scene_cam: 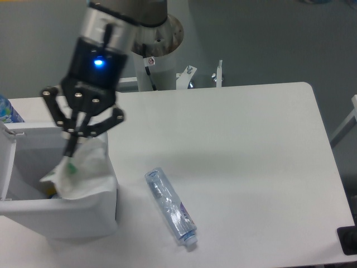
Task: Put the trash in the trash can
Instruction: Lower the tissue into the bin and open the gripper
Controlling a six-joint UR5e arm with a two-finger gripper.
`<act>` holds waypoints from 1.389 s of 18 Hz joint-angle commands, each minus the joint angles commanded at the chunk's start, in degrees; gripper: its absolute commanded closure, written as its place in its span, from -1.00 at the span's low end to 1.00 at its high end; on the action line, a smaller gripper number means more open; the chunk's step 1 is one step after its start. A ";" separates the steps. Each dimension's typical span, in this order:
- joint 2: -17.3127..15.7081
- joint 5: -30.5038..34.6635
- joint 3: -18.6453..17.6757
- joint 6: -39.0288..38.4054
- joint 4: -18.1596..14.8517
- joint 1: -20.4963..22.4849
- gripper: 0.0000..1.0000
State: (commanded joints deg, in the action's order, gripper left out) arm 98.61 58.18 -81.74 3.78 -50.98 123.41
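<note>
The white surface [251, 145] lies broad and open right of the trash can [61, 209] at its left edge. The tool [71, 146], nearly closed, pinches the wrapper [83, 170] over the can's rim. The bottle [171, 207] lies apart, near the front edge.

The bottle [171, 207] lies in open tabletop [251, 145], only the trash can [83, 209] near its left.

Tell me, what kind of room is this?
Probably a robotics lab or test bench, not a home: a robot arm's gripper hangs over a white trash can, its fingers pinching a plastic wrapper, and a crushed bottle lies on a bare white table.
</note>
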 joint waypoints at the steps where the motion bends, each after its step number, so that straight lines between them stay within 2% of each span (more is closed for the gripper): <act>1: 0.00 0.09 -0.61 0.00 0.00 -0.79 0.95; 4: 0.09 0.09 -2.63 0.26 0.26 -2.29 0.95; 13: 0.97 0.09 -7.12 1.23 0.35 -2.38 0.93; 19: 1.23 0.09 -7.56 1.93 0.44 -2.38 0.85; 20: 1.49 0.09 -7.56 1.93 0.44 -2.38 0.74; 22: 2.28 0.09 -6.78 1.93 0.53 -2.38 -0.02; 24: 2.37 0.09 -6.33 1.93 0.53 -2.38 -0.62; 25: 2.37 0.17 -6.24 1.93 0.44 -2.29 -0.73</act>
State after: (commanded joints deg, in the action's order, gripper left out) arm 100.99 58.36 -87.98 5.71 -50.54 121.11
